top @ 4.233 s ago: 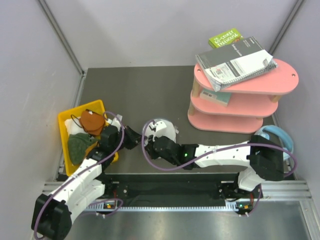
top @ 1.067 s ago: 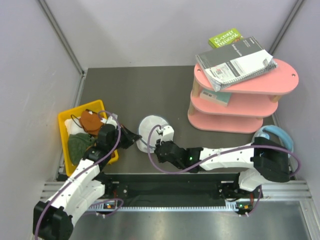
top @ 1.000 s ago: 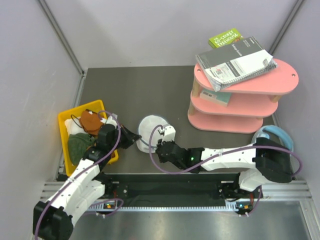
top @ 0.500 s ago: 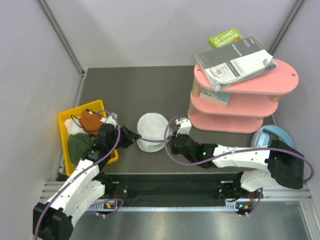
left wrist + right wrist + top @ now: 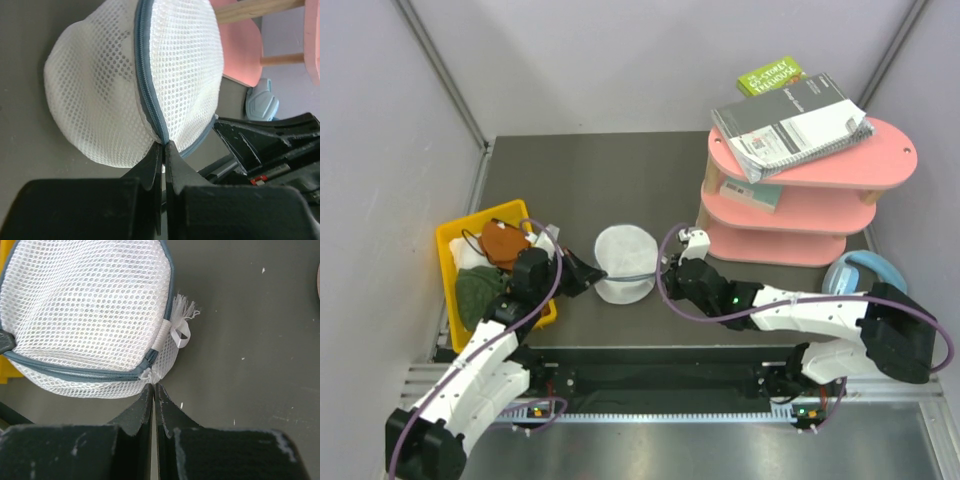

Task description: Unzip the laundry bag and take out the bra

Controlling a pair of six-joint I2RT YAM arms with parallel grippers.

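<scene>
Laundry bag point(image 5: 623, 264) sits mid-table, zipper point(image 5: 75, 372) looks closed, bra not visible. Left gripper point(image 5: 163, 150) is clamped on the rim seam, right gripper point(image 5: 153, 390) pinched tight at the zipper end. Left should anchor; right should drag along the rim, low, no lifting.

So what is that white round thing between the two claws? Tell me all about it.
It is a laundry bag: a round, domed pouch of soft white mesh, with a grey-blue zipper round its rim, closed where visible. A small white loop with a frayed end hangs off it. The left gripper and right gripper pinch opposite edges.
</scene>
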